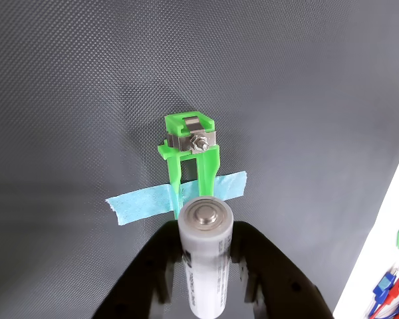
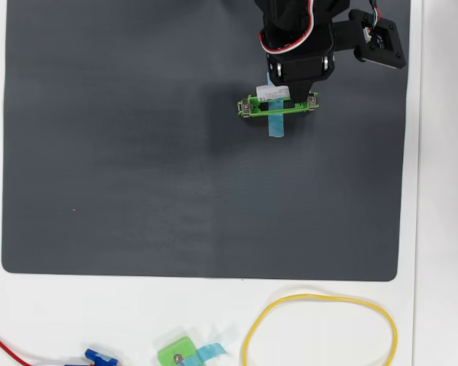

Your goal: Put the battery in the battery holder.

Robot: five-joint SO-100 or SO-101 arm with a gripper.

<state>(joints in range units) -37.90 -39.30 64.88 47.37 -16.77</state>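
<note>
Wrist view: black claw [image 1: 206,249] grips the battery [image 1: 205,256] between both fingers, poised directly above the green battery holder [image 1: 189,159], which is taped to a dark mat [image 1: 73,100].

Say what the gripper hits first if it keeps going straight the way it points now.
Likely the battery holder: the gripper, shut on the battery, points almost straight down at the green frame. Depth is unclear, so the battery's tip may land first.
</note>
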